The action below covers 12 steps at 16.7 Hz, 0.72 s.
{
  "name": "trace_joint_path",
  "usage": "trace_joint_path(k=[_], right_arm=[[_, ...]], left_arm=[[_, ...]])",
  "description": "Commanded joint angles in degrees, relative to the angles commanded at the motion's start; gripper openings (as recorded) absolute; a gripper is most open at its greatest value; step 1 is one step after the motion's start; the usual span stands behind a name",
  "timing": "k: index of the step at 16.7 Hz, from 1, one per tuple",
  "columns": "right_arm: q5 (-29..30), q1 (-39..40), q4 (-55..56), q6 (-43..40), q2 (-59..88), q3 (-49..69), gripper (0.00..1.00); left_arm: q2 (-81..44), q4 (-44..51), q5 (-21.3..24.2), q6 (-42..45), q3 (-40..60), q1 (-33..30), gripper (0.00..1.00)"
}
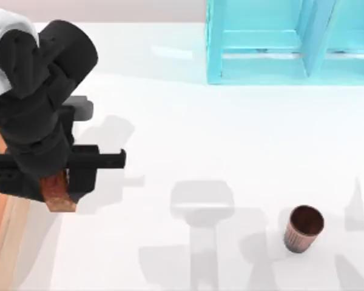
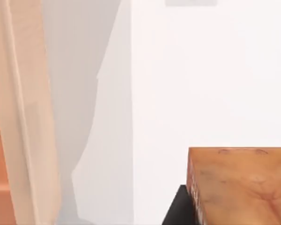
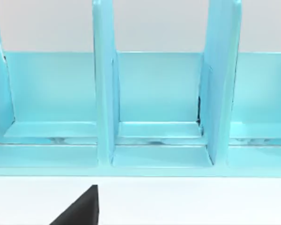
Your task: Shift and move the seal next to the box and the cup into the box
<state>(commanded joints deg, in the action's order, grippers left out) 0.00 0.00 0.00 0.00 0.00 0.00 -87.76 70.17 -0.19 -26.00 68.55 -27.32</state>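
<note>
No readable text, label, brand, number or sign appears on anything here.

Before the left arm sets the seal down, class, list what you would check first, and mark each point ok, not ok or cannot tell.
1. Seal held in the left gripper: ok.
2. Seal beside the box rim, over the table: ok.
3. Seal touching the table: cannot tell.
4. Cup in the box: not ok, it stands upright toward the table's right.
5. Path between seal and cup free: ok.
</note>
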Motion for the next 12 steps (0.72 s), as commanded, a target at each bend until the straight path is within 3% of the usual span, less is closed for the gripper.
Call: trace_joint_path(k=[8, 12], right_arm=[[0.0, 0.0, 0.0, 0.0, 0.0, 0.0, 1.00], [0.0, 0.0, 0.0, 0.0, 0.0, 0.0, 1.00]], left_arm=[[4.5, 1.4, -0.1, -1.6, -3.8, -1.6, 0.00], [3.5, -4.9, -0.1, -1.5, -8.9, -1.5, 0.00]])
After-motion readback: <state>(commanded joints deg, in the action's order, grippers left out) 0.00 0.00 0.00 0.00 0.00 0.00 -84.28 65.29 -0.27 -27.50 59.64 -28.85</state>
